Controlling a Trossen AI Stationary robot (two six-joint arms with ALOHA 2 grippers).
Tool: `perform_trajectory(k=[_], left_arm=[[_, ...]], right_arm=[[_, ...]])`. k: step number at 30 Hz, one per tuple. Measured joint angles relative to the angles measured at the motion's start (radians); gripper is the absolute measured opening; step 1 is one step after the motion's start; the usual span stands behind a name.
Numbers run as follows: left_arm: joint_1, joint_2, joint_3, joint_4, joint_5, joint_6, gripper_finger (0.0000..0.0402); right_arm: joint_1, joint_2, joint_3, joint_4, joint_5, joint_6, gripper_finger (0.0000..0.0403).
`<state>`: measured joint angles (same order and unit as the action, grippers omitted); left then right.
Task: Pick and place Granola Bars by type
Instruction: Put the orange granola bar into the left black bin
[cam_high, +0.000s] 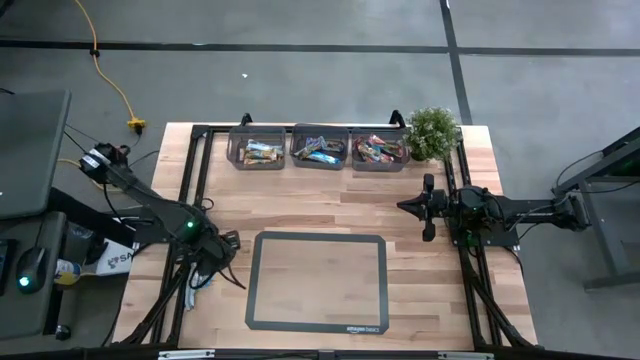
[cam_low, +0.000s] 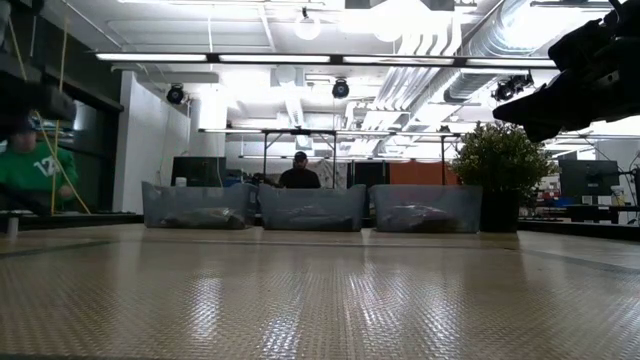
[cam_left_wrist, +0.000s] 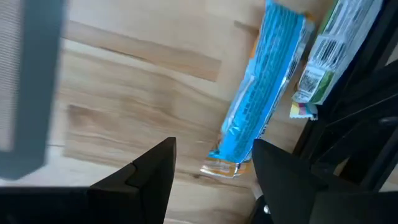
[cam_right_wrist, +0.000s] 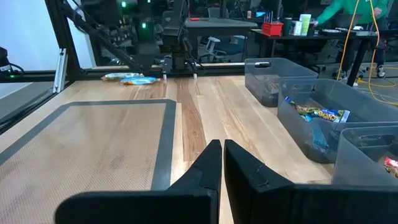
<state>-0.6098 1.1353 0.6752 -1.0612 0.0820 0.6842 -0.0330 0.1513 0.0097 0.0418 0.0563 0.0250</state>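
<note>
From low down I can't read the bars inside the bins (cam_low: 311, 207); in the left wrist view the green-white wrapper (cam_left_wrist: 323, 56) runs off frame.

Lighting: bright, even, from ceiling strip lights (cam_low: 300, 58) overhead in the low view, blown out to white near their centres; sheen on the table (cam_low: 320, 300) runs in pale streaks toward the camera. Shadows: soft and faint beneath the arms in the high view. Focus: left wrist view smeared, the blue bar (cam_left_wrist: 261, 93) and wood grain blurred; right wrist view sharper, room behind dim.
</note>
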Motion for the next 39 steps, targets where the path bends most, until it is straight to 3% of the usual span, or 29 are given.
perform_trajectory(k=[8, 22, 39], left_arm=[[0.000, 0.073, -0.074, 0.034, 0.032, 0.016, 0.0209], [0.000, 0.074, -0.145, 0.161, 0.131, 0.049, 0.0209], [0.001, 0.072, -0.184, 0.200, 0.159, 0.051, 0.0203]], right_arm=[[0.000, 0.000, 0.000, 0.000, 0.000, 0.000, 0.0002], [0.000, 0.000, 0.000, 0.000, 0.000, 0.000, 0.0002], [0.000, 0.000, 0.000, 0.000, 0.000, 0.000, 0.0002]])
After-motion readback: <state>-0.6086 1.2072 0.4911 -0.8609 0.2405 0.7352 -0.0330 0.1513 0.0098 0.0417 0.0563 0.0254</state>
